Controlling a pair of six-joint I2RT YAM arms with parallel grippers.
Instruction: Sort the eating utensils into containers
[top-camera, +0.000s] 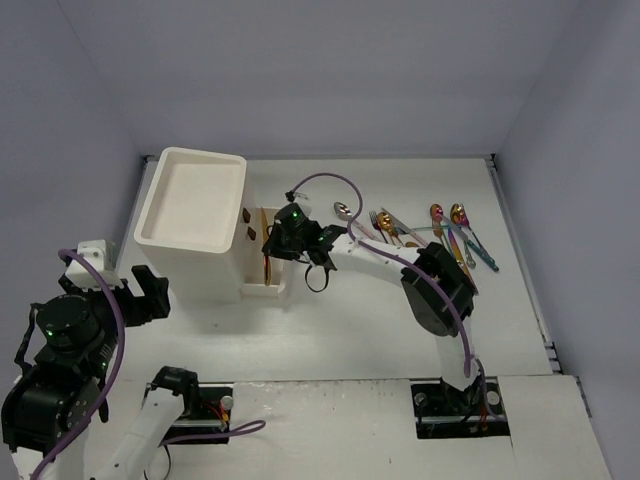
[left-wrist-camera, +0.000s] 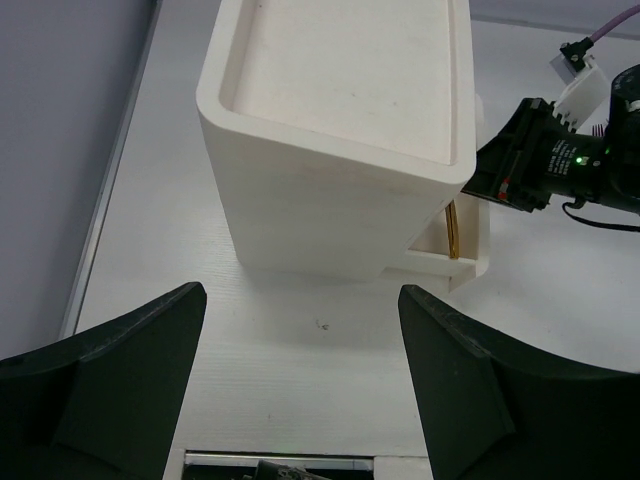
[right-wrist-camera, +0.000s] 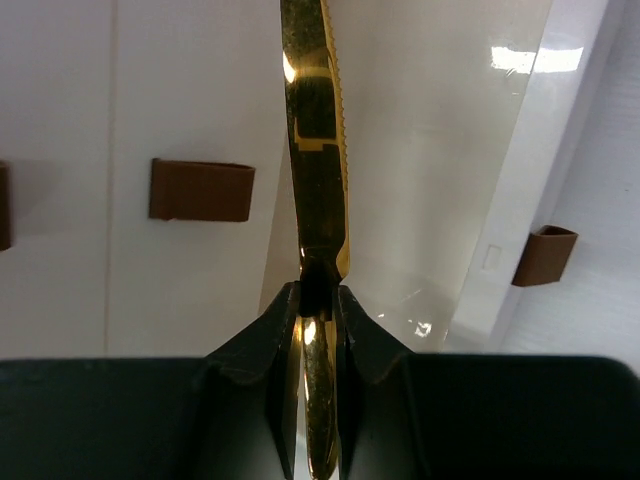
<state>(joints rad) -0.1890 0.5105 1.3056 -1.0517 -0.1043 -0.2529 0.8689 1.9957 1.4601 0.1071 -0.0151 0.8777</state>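
Clamping a gold knife (right-wrist-camera: 315, 150) by its handle with the right pincer (right-wrist-camera: 318, 300), fingers squeezed almost together on the slim metal, blade pointing away from the wrist. Showing only from the right wrist: fine serrations down one blade edge, plus brown handles (right-wrist-camera: 201, 190) on the white drawer fronts to either side. Holding it roughly level, lengthwise along the pulled-out drawer (top-camera: 262, 292), on the right side of the white drawer unit (top-camera: 200, 265) toward the far left corner of the tabletop (top-camera: 330, 330); cannot tell whether touching the drawer floor. Appearing from the left wrist as a thin gold strip just inside that drawer's wall, below the unit's recessed top. Hovering near the left edge with the left pincer (left-wrist-camera: 300, 330) spread wide, gripping nothing, facing the unit's near wall. Visible only from above: loose utensils (top-camera: 440, 235) toward the far right edge, among them a silver spoon (top-camera: 343, 210), gold forks (top-camera: 385, 225) and rainbow spoons (top-camera: 458, 214), well apart from the unit. Crossing in front of several with the right arm (top-camera: 400, 265), hiding parts of their handles.
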